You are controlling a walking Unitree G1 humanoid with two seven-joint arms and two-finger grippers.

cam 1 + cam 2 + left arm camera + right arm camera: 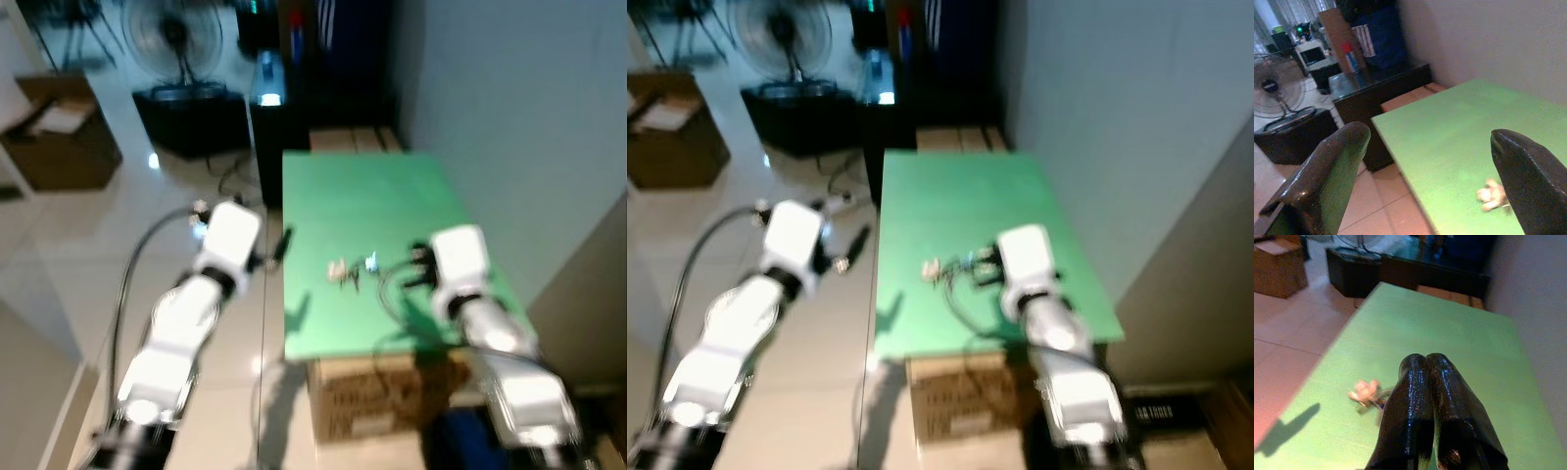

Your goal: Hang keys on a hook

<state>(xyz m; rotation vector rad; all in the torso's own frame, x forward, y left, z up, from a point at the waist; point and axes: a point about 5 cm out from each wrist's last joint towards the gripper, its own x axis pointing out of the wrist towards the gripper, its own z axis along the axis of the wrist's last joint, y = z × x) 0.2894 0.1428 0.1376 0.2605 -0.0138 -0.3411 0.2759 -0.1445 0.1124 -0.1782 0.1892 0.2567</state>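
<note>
While the left claw [1425,161] gapes wide and empty, the right claw [1425,363] is pressed together beside the keys [1367,392].

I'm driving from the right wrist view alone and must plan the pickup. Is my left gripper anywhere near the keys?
Observer: No. The left gripper hangs beyond the green table's left edge, over the floor.
Operator: Is it open?
Observer: Yes, the left wrist view shows its fingers spread wide.
Operator: Where does my right gripper sit relative to the keys?
Observer: The right gripper is above the table, to the right of the keys, fingers together and holding nothing.
</note>
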